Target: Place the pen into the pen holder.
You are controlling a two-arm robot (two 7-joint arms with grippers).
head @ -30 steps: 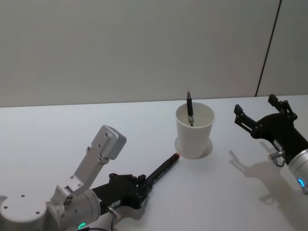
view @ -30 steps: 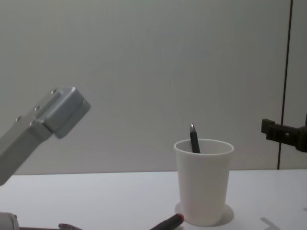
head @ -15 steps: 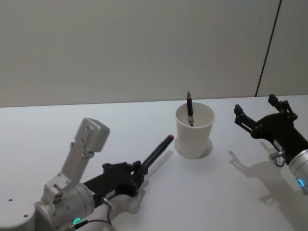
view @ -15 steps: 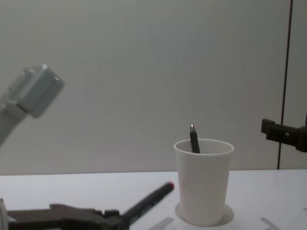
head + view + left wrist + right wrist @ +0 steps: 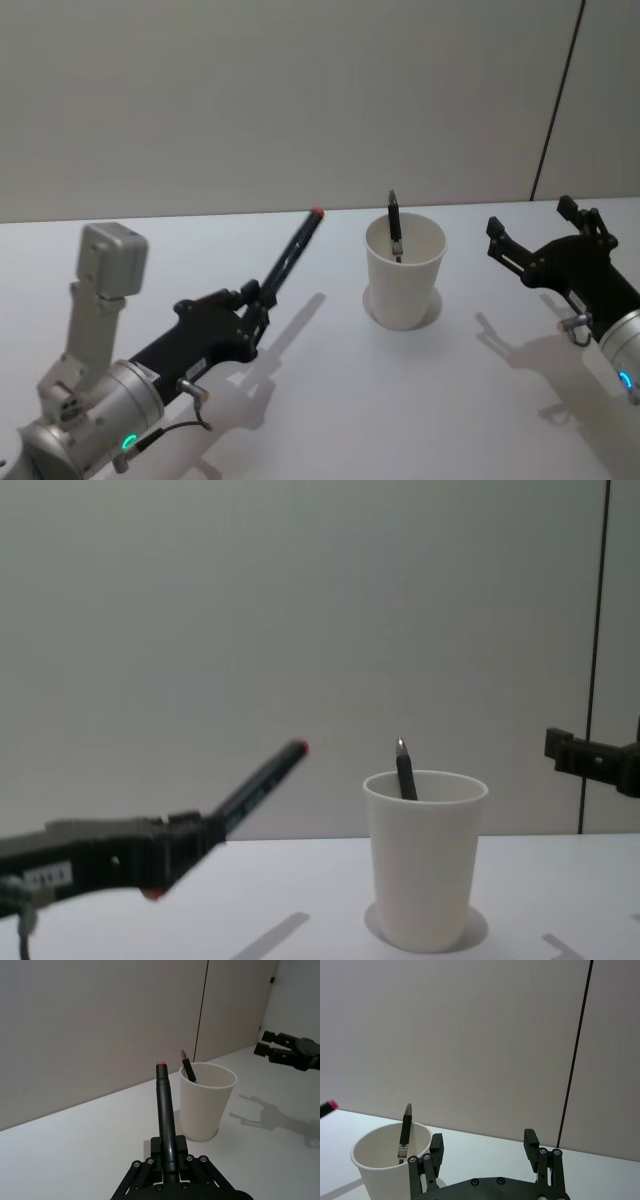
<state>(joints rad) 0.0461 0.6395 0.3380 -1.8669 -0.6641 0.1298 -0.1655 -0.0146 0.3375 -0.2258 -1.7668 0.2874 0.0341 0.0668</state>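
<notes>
Lifted off the desk [image 5: 450, 400] since a second ago, the left end effector [image 5: 255, 300] clamps the pen [image 5: 290, 255], tilted up left of the pen holder [image 5: 404, 285], its lower end just showing below the fingers. The right end effector [image 5: 532, 222] hangs spread wide.

Light's soft and even here, coming from overhead, nothing harsh. The white table [image 5: 330, 400] is bright but matte, so no glare or hot spots on it, and the wall [image 5: 250, 100] behind is flat and evenly lit.

Shadows are all pale with fuzzy edges. The left gripper [image 5: 250, 305] and the pen [image 5: 290, 255] it grips throw a long faint streak across the table toward the pen holder [image 5: 402, 285], plus a darker blotch under the arm, so it looks like more than one lamp. The right gripper [image 5: 530, 217] drops a doubled shadow on the table near it. The pen holder has a faint halo round its base. Small status lights [image 5: 125, 441] glow on both arms.
</notes>
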